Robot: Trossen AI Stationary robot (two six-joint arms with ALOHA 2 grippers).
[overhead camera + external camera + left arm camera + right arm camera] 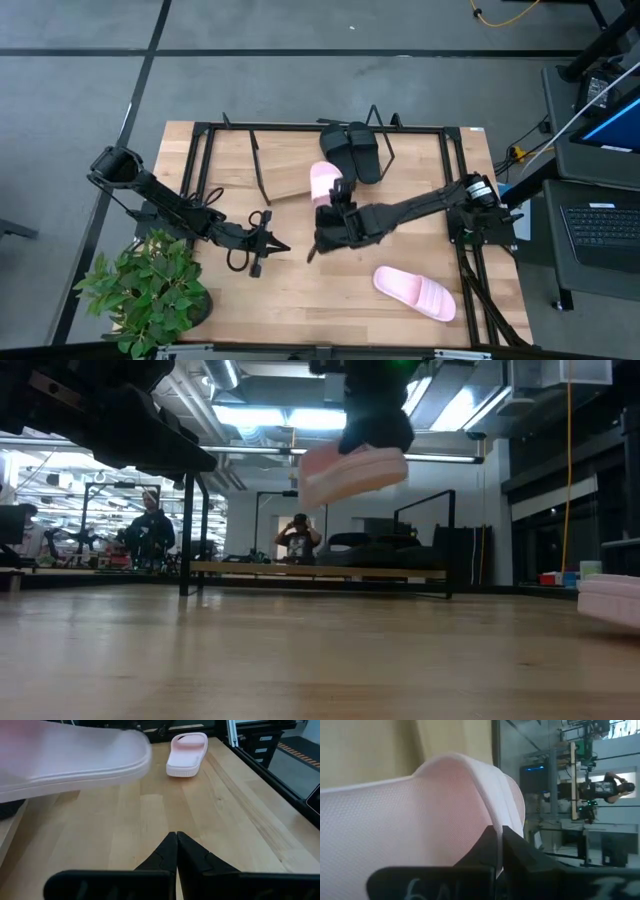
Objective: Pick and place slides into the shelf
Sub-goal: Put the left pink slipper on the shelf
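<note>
One pale pink slide hangs in the air in my right gripper, above the table's middle and beside the light-wood shelf. The low view shows this slide well off the table, tilted. The second pink slide lies flat on the table near the right front. Two black slides lie side by side at the shelf's right end. My left gripper is shut and holds nothing, low over the table left of centre. My right gripper pinches a thin pink edge of the slide between its two fingers. Whether that edge belongs to the strap or the sole, I cannot tell. The fingers come from above, and the slide hangs below them, tilted and clear of the table.
A large black metal frame runs around the work area. A potted plant stands at the near left corner. Bare wood lies between the two grippers and along the near edge. People stand in the room behind.
</note>
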